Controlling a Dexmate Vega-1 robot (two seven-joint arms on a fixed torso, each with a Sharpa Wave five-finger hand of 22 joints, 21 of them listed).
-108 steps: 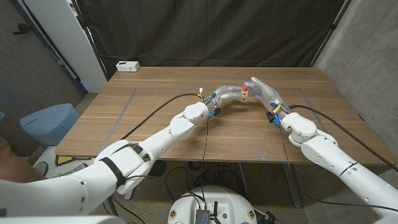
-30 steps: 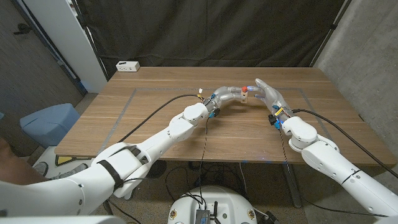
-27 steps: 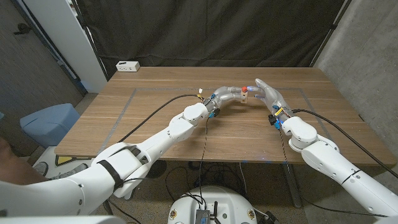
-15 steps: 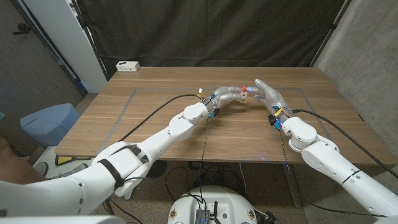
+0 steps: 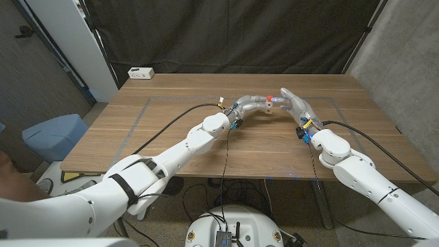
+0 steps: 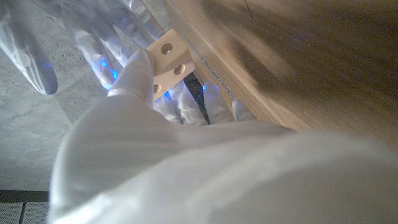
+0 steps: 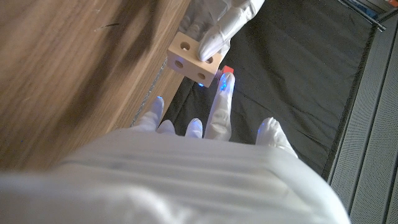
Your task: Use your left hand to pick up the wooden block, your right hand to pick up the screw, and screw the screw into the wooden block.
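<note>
My left hand (image 5: 252,104) holds a small pale wooden block (image 5: 269,106) with round holes above the middle of the table (image 5: 171,147). The block (image 6: 166,62) is pinched at its end in the left wrist view. A screw with a red head (image 5: 276,98) sits at the block. In the right wrist view one right fingertip (image 7: 224,84) touches the red head (image 7: 227,69) beside the block (image 7: 193,60). The other right fingers are spread apart, and I see no pinch on the screw.
A white power strip (image 5: 140,72) lies at the table's far left corner. Black cables (image 5: 171,118) run over the tabletop along both arms. A blue bin (image 5: 53,134) stands on the floor off the left edge. A black curtain hangs behind.
Since 3.6 s ago my right hand has moved slightly and closed a little. In the last second the red head has shifted slightly toward the right hand; the left hand holds still.
</note>
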